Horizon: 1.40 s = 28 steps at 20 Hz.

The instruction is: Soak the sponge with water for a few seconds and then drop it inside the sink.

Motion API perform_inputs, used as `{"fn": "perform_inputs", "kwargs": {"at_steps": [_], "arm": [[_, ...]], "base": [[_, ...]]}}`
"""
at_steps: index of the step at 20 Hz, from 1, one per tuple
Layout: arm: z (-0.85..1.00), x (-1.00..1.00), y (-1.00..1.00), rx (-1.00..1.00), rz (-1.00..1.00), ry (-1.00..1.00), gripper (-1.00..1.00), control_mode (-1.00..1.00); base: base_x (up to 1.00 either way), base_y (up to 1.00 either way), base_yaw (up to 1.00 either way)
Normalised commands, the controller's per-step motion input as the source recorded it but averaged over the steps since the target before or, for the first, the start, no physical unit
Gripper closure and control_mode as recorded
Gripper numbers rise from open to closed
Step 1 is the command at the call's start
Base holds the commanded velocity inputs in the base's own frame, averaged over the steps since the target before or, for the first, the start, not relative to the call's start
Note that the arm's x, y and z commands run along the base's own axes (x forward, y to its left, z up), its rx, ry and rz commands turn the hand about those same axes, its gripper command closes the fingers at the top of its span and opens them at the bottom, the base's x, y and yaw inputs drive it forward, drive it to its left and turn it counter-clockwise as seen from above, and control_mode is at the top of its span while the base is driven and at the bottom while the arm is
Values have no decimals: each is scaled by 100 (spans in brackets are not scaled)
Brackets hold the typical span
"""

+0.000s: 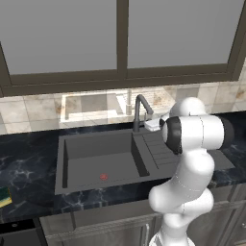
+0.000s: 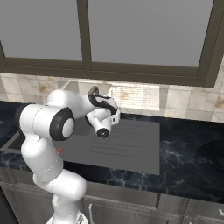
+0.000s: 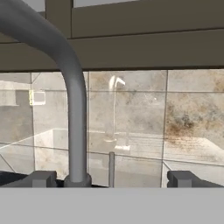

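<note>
Gripper point(image 3: 112, 178) level at the base of the dark curved faucet point(image 3: 72, 100), fingertips point(image 3: 181, 178) spread wide apart, gripping nothing, facing the tiled backsplash point(image 3: 175, 118). Sponge point(image 1: 4, 196) lying on the black marbled countertop point(image 1: 29, 163), well left of the sink point(image 1: 103, 156).

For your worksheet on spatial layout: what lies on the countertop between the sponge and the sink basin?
In the left base view, only bare marbled black countertop separates the sponge from the sink.

Even, soft light — slightly blurry
</note>
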Motion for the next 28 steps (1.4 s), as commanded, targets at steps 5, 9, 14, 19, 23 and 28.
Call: {"fn": "perform_inputs", "kwargs": {"at_steps": [5, 9, 14, 19, 23, 28], "arm": [[-1, 19, -2, 0, 0, -3, -100, -100], [0, 8, 0, 0, 2, 0, -100, -100], [0, 2, 0, 0, 5, 0, -100, -100], [0, 0, 0, 0, 6, 0, -100, -100], [0, 7, 0, 0, 3, 0, -100, -100], [0, 24, 0, 0, 0, 0, -100, -100]], "base": [[0, 0, 0], [0, 0, 0], [0, 0, 0], [0, 0, 0], [0, 0, 0], [0, 0, 0]]}}
